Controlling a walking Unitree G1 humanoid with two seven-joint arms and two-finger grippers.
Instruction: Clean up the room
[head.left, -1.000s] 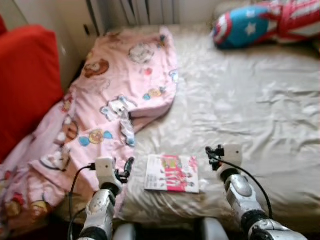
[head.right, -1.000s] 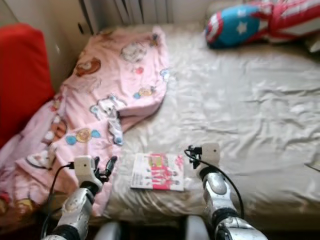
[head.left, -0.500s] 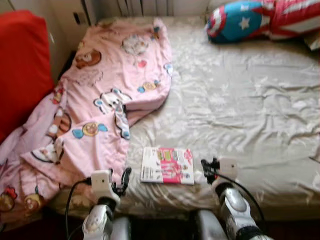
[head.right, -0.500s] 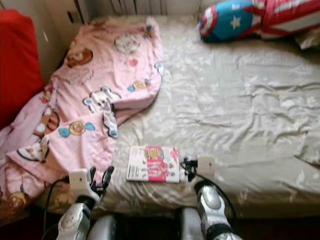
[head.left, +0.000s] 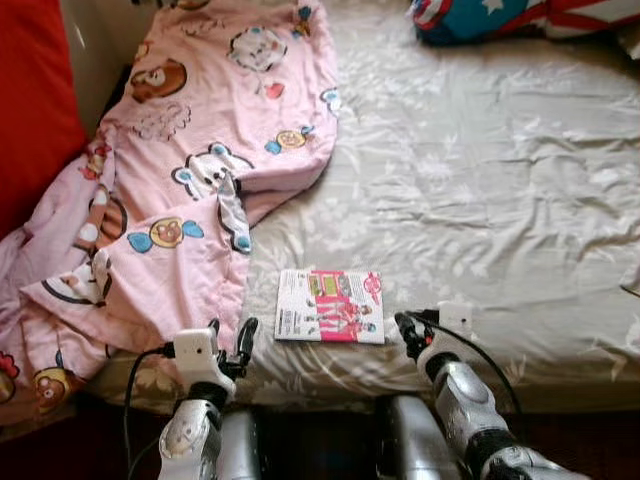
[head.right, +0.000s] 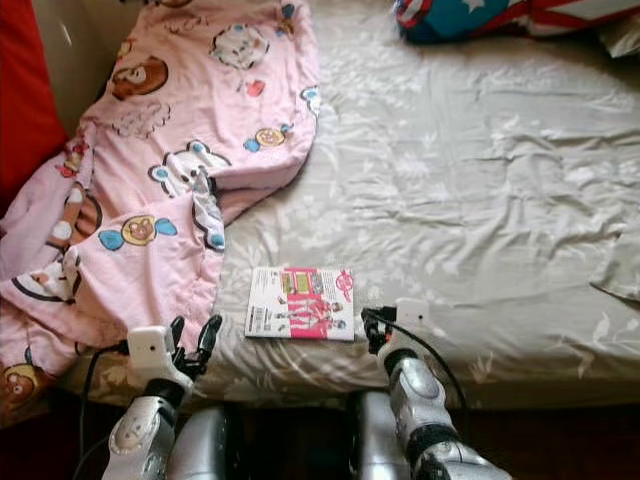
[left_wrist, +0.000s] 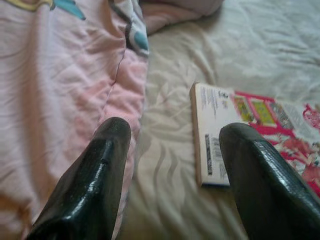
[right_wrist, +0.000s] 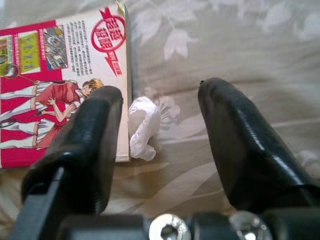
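Two things lie at the bed's (head.left: 520, 200) near edge, a magazine (head.left: 330, 306) and a crumpled white tissue (right_wrist: 144, 126) touching its side, both untouched. The right gripper (right_wrist: 160, 135) hovers wide open around the tissue; the left gripper (left_wrist: 175, 150), also wide, holds nothing. Judging by this, tidying has barely begun, with the pink blanket (head.left: 190, 190) rumpled over the bed's left edge.

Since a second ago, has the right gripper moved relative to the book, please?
Yes. The right gripper has closed in on the book: before, it sat clearly to the book's right; now it is beside the book's lower right corner.
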